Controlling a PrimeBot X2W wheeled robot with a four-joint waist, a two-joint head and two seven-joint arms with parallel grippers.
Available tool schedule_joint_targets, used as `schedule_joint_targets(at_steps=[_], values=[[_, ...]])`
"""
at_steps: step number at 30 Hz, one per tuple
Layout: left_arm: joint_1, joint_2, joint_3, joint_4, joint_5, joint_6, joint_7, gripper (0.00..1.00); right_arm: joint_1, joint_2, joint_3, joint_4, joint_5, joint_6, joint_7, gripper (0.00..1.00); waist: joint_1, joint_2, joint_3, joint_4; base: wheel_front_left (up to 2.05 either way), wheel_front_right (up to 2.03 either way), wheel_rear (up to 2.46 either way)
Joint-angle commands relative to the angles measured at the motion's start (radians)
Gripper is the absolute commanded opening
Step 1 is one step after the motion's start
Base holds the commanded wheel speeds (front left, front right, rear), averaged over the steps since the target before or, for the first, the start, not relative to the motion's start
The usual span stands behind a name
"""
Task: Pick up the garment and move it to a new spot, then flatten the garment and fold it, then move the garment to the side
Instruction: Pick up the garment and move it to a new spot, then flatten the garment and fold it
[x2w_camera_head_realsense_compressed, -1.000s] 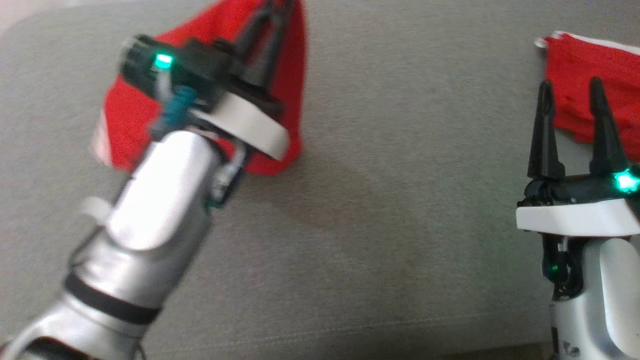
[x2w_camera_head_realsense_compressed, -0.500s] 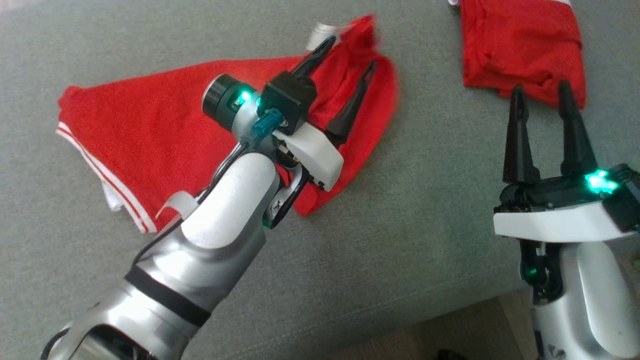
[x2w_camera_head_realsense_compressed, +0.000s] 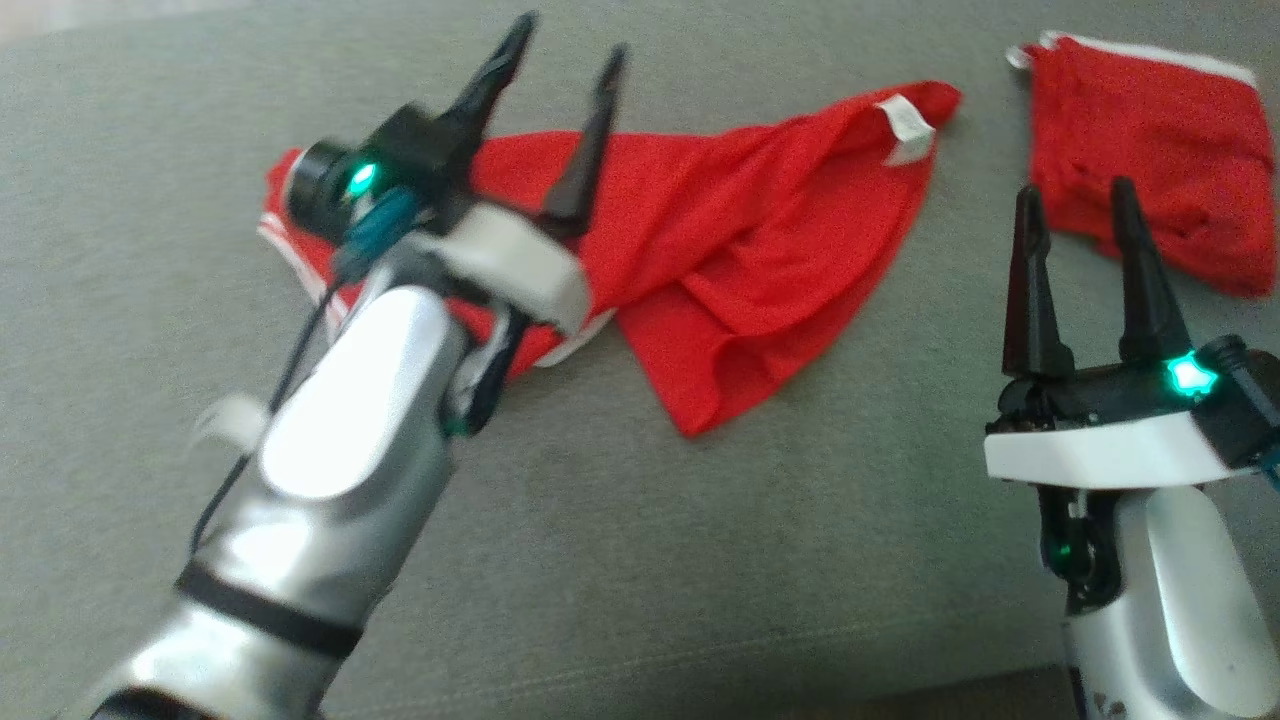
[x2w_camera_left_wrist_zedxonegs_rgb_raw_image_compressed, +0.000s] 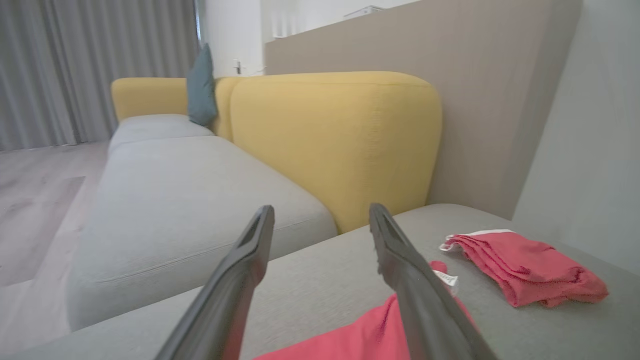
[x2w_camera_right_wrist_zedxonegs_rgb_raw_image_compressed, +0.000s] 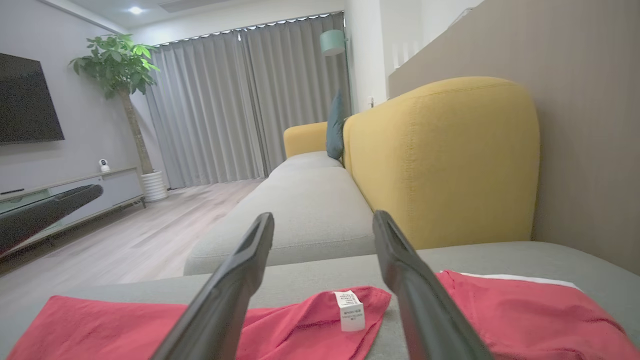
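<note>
Here we see the left end effector (x2w_camera_head_realsense_compressed: 567, 40) with its two dark fingers spread apart and nothing between them, poised over the left part of a crumpled red mesh garment (x2w_camera_head_realsense_compressed: 760, 240) with a white-striped hem. The garment lies loose on the grey fabric sofa seat (x2w_camera_head_realsense_compressed: 700, 560). It runs from under this end effector's wrist out to its right, where a small white label (x2w_camera_head_realsense_compressed: 905, 128) sits at the far corner. In the left wrist view the fingers (x2w_camera_left_wrist_zedxonegs_rgb_raw_image_compressed: 400, 260) point past the cloth, which shows red low down between and beside them.

The right end effector (x2w_camera_head_realsense_compressed: 1073, 192) likewise has its fingers apart and empty, over bare seat. The garment's labelled corner lies just ahead of it and to its left, and in the right wrist view we see that label between its fingers. Ahead of it to its right lies a second, folded red cloth with white trim (x2w_camera_head_realsense_compressed: 1150, 150), apart from the first garment. Beyond both end effectors we see a rounded mustard-yellow backrest (x2w_camera_right_wrist_zedxonegs_rgb_raw_image_compressed: 440, 160) and, further along, a teal cushion (x2w_camera_right_wrist_zedxonegs_rgb_raw_image_compressed: 335, 125) leaning against it.
</note>
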Motion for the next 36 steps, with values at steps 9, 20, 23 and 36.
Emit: schedule_joint_targets(at_steps=[9,20,23,36], values=[[0.308,0.117,0.216,-0.215,0.014,0.029,-0.005,1.0,0.043,-0.002,0.031,-0.004,-0.059,0.007,0.032,1.0,0.0,0.0,-0.113,0.174,0.0,0.0,0.0],[0.577,0.05,0.335,-0.353,0.075,0.0,-0.005,1.0,0.089,-0.002,0.051,0.03,-0.089,0.007,0.06,1.0,0.0,0.0,-0.151,0.261,0.0,0.0,0.0],[0.582,0.03,0.347,-0.355,0.095,-0.019,-0.005,1.0,0.086,-0.002,0.063,0.031,-0.098,0.007,0.068,1.0,0.0,0.0,-0.15,0.274,0.0,0.0,0.0],[0.561,-0.034,0.371,-0.32,0.13,-0.087,-0.005,1.0,-0.046,-0.02,0.378,0.145,-0.136,0.007,0.205,1.0,0.0,0.0,-0.061,0.373,0.0,0.0,0.0]])
